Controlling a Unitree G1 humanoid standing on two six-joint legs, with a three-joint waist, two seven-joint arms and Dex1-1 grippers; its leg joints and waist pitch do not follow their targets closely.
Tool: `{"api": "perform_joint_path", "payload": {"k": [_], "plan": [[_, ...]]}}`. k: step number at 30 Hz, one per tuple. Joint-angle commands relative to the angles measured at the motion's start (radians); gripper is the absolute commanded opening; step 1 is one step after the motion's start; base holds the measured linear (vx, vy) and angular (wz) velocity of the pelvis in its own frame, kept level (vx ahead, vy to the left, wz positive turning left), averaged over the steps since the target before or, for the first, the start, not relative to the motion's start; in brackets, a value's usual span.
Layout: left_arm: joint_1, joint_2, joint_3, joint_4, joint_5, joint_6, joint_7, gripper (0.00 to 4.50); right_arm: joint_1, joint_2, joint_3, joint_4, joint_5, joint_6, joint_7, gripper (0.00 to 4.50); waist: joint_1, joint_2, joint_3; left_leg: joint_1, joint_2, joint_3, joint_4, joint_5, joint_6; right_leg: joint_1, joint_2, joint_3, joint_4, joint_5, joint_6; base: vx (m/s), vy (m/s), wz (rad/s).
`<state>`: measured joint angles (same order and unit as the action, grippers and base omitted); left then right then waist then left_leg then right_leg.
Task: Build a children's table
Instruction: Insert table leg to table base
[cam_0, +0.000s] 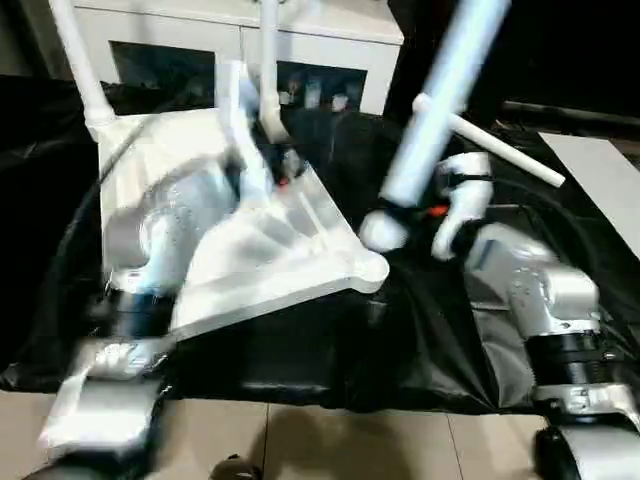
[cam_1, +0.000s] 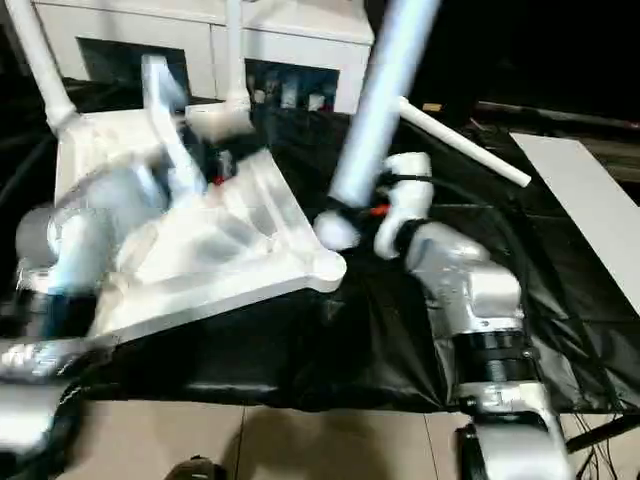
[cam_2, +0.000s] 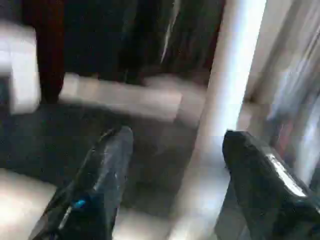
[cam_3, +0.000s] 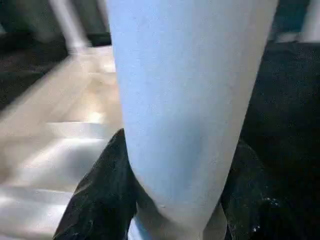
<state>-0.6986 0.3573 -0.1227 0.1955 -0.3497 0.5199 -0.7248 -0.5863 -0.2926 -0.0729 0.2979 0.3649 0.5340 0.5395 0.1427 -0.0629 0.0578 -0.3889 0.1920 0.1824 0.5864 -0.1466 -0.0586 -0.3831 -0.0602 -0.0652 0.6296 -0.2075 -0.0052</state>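
Two round tapering white plastic legs (cam_0: 82, 65) already stand on the upturned white ribbed plastic tabletop (cam_0: 270, 245), beyond the right gripper (cam_3: 175, 200). That gripper is clamped on a third white leg (cam_0: 440, 100), butt end just beside the near corner socket. Left gripper (cam_2: 175, 165), fingers spread, straddles a fitted leg. Risk: leg tilted, may jam or skid off the socket.

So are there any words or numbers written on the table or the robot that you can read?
None can be read.
The upturned tabletop, the table leg in the right pincer and the loose leg are plain white.
The things behind the cabinet's glass doors are too blurred to read.
The robot's silver right forearm shows no legible marking.
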Motion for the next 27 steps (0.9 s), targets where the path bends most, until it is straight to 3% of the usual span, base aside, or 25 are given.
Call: {"api": "perform_joint_path", "payload": {"k": [1, 2, 3, 4, 5, 7, 8, 9, 10, 11, 14, 18, 20, 24, 27], "plan": [[0.035, 0.057, -0.237, 0.075, 0.23, -0.173, -0.062, 3.36, 0.016, -0.023, 0.008, 0.011, -0.041, -0.034, 0.004, 1.9, -0.002, 0.014, -0.072, 0.032, 0.043, -0.02, -0.07, -0.178, -0.061, 0.035, -0.081, 0.053, -0.079, -0.124, -0.077, 0.0, 0.0, 0.0], [0.05, 0.079, -0.303, 0.103, 0.291, -0.228, -0.081, 3.36, 0.024, -0.033, 0.021, 0.011, -0.053, -0.038, 0.015, 1.9, -0.002, 0.013, -0.073, 0.031, 0.043, -0.021, -0.07, -0.184, -0.06, 0.036, -0.083, 0.054, -0.078, -0.126, -0.066, 0.0, 0.0, 0.0], [0.064, 0.077, -0.324, 0.119, 0.303, -0.248, -0.096, 3.36, 0.032, -0.038, 0.029, 0.009, -0.057, -0.03, 0.029, 1.9, -0.004, 0.013, -0.074, 0.032, 0.044, -0.02, -0.071, -0.184, -0.063, 0.036, -0.084, 0.055, -0.075, -0.116, -0.069, 0.0, 0.0, 0.0], [0.086, 0.038, -0.293, 0.114, 0.244, -0.206, -0.109, 3.36, 0.044, -0.043, 0.038, 0.0, -0.061, -0.027, 0.043, 1.9, -0.005, 0.014, -0.075, 0.031, 0.045, -0.019, -0.069, -0.171, -0.07, 0.038, -0.085, 0.053, -0.068, -0.075, -0.093, 0.0, 0.0, 0.0], [0.093, 0.021, -0.278, 0.109, 0.219, -0.188, -0.113, 3.36, 0.047, -0.041, 0.037, -0.002, -0.06, -0.029, 0.042, 1.9, -0.006, 0.025, -0.077, 0.032, 0.045, -0.018, -0.067, -0.164, -0.075, 0.038, -0.086, 0.053, -0.062, -0.043, -0.118, 0.0, 0.0, 0.0], [0.106, -0.006, -0.257, 0.095, 0.176, -0.149, -0.125, 3.36, 0.051, -0.037, 0.03, -0.002, -0.057, -0.043, 0.035, 1.89, -0.004, 0.017, -0.079, 0.031, 0.045, -0.015, -0.063, -0.161, -0.067, 0.04, -0.085, 0.05, -0.057, 0.025, -0.188, 0.0, 0.0, 0.0], [0.108, -0.005, -0.264, 0.096, 0.183, -0.151, -0.125, 3.36, 0.052, -0.037, 0.032, 0.0, -0.06, -0.053, 0.033, 1.89, -0.004, 0.015, -0.075, 0.027, 0.043, -0.015, -0.064, -0.171, -0.058, 0.041, -0.088, 0.05, -0.058, 0.014, -0.203, 0.0, 0.0, 0.0], [0.107, -0.004, -0.273, 0.108, 0.193, -0.156, -0.126, 3.36, 0.053, -0.039, 0.035, 0.002, -0.061, -0.059, 0.034, 1.89, -0.005, 0.015, -0.073, 0.026, 0.043, -0.015, -0.065, -0.182, -0.054, 0.042, -0.088, 0.05, -0.062, -0.009, -0.202, 0.0, 0.0, 0.0], [0.107, -0.002, -0.281, 0.122, 0.202, -0.162, -0.128, 3.36, 0.054, -0.04, 0.038, 0.003, -0.061, -0.064, 0.034, 1.89, -0.005, 0.025, -0.071, 0.029, 0.042, -0.016, -0.065, -0.212, -0.054, 0.04, -0.09, 0.052, -0.068, -0.066, -0.191, 0.0, 0.0, 0.0], [0.103, 0.001, -0.291, 0.144, 0.223, -0.174, -0.12, 3.36, 0.055, -0.04, 0.041, 0.001, -0.062, -0.065, 0.036, 1.89, -0.008, 0.019, -0.067, 0.031, 0.042, -0.016, -0.068, -0.238, -0.055, 0.039, -0.088, 0.052, -0.076, -0.123, -0.177, 0.0, 0.0, 0.0], [0.081, 0.007, -0.309, 0.235, 0.287, -0.229, -0.093, 3.36, 0.061, -0.036, 0.047, -0.007, -0.068, -0.067, 0.047, 1.89, -0.011, 0.019, -0.066, 0.035, 0.043, -0.019, -0.071, -0.277, -0.06, 0.037, -0.091, 0.054, -0.087, -0.235, -0.137, 0.0, 0.0, 0.0], [0.073, 0.004, -0.287, 0.261, 0.294, -0.204, -0.09, 3.19, 0.067, -0.036, 0.062, -0.016, -0.075, -0.066, 0.066, 1.89, -0.016, 0.022, -0.069, 0.033, 0.045, -0.021, -0.071, -0.251, -0.057, 0.036, -0.089, 0.053, -0.081, -0.183, -0.148, 0.0, 0.0, 0.0], [0.075, 0.011, -0.272, 0.238, 0.265, -0.124, -0.103, 3.02, 0.069, -0.034, 0.07, -0.018, -0.076, -0.071, 0.074, 1.89, -0.018, 0.022, -0.071, 0.031, 0.045, -0.019, -0.068, -0.224, -0.047, 0.038, -0.089, 0.051, -0.07, -0.112, -0.189, 0.0, 0.0, 0.0], [0.074, 0.013, -0.253, 0.225, 0.246, -0.046, -0.11, 2.78, 0.064, -0.034, 0.079, -0.014, -0.078, -0.08, 0.08, 1.89, -0.019, 0.022, -0.071, 0.031, 0.044, -0.017, -0.066, -0.211, -0.035, 0.038, -0.089, 0.051, -0.07, -0.093, -0.205, 0.0, 0.0, 0.0], [0.073, 0.003, -0.235, 0.232, 0.248, -0.034, -0.11, 2.54, 0.061, -0.032, 0.081, -0.01, -0.081, -0.084, 0.087, 1.89, -0.021, 0.02, -0.068, 0.031, 0.043, -0.017, -0.067, -0.227, -0.033, 0.038, -0.089, 0.052, -0.075, -0.128, -0.199, 0.0, 0.0, 0.0]]}}
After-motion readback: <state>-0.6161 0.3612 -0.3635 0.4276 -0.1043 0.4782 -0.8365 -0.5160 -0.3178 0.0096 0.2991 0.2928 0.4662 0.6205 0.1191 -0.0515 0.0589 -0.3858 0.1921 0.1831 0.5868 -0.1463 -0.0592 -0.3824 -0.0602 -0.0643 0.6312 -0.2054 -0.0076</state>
